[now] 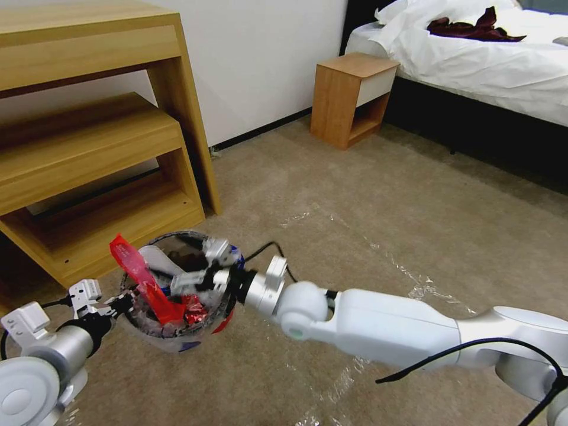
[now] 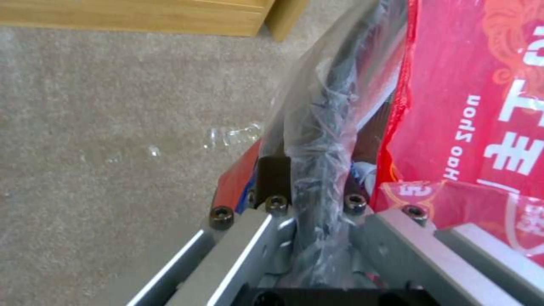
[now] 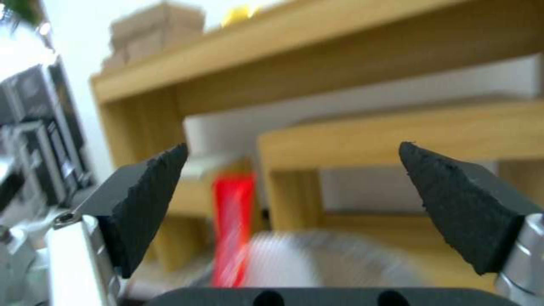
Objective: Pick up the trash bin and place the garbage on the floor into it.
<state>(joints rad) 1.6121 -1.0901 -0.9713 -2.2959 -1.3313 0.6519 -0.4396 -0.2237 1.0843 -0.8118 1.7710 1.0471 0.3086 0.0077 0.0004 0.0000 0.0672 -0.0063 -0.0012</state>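
Left gripper (image 2: 309, 199) clamps trash bin (image 1: 177, 340) rim; right gripper (image 3: 295, 204) spread.

A wooden shelf unit (image 1: 89, 136) stood at ten o'clock, a nightstand (image 1: 350, 97) at one, a bed (image 1: 473, 59) at two.

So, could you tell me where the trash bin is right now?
In the head view the trash bin is on the carpet at lower left, before the wooden shelf unit, its near rim clamped by the left gripper.

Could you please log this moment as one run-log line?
left gripper: shut on bin rim | right gripper: open, over bin | red wrapper: in bin, sticking out | bin: on carpet
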